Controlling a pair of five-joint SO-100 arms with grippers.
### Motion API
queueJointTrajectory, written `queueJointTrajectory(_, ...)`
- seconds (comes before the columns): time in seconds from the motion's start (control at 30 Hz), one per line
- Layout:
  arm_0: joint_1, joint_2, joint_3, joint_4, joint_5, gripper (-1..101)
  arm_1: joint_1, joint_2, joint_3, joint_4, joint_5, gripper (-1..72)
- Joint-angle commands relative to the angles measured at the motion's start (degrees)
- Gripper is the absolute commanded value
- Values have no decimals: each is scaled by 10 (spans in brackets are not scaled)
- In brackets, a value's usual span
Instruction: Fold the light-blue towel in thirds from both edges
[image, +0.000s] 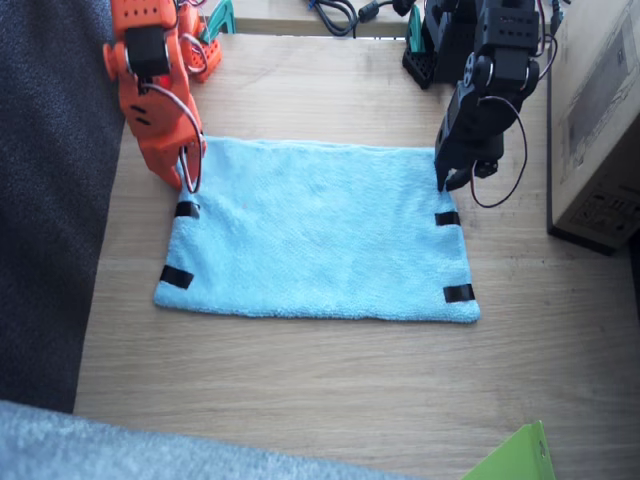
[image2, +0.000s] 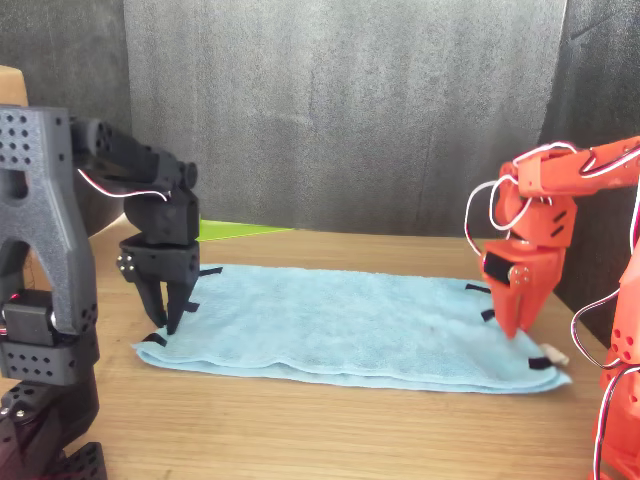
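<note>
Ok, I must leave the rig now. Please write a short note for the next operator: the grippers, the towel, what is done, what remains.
Left gripper: black arm, tips down at the far corner of one short edge; grip not clear.
Right gripper: orange arm, tips down at the far corner of the other short edge; grip not clear either.
Light-blue towel: lying flat and fully open on the table.
Done: no fold yet.
Left: fold both edges inward, in thirds.

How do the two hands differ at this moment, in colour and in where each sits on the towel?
The left hand is black and sits at one far corner of the light-blue towel; the right hand is orange and sits at the opposite far corner. In the front view the left hand's fingers look slightly parted, the right hand's closer together. Both point down at a short edge.
</note>
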Motion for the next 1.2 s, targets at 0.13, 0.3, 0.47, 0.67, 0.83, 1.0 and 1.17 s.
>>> queueJointTrajectory(0.13,6,28,13,2,7,-1,16,38,-154,112,-2,1)
queueJointTrajectory(0.3,7,32,16,0,8,-1,23,16,-264,178,-2,1)
queueJointTrajectory(0.47,7,33,18,-2,8,-1,47,-6,-348,227,3,1)
queueJointTrajectory(0.67,7,33,18,-3,7,-1,114,-26,-347,228,11,1)
queueJointTrajectory(0.83,10,33,18,-3,8,-1,153,-37,-336,228,3,1)
queueJointTrajectory(1.0,10,33,17,-3,8,-1,204,-28,-339,229,-6,1)
queueJointTrajectory(1.17,9,34,18,-3,6,-1,247,-45,-360,229,-8,1)
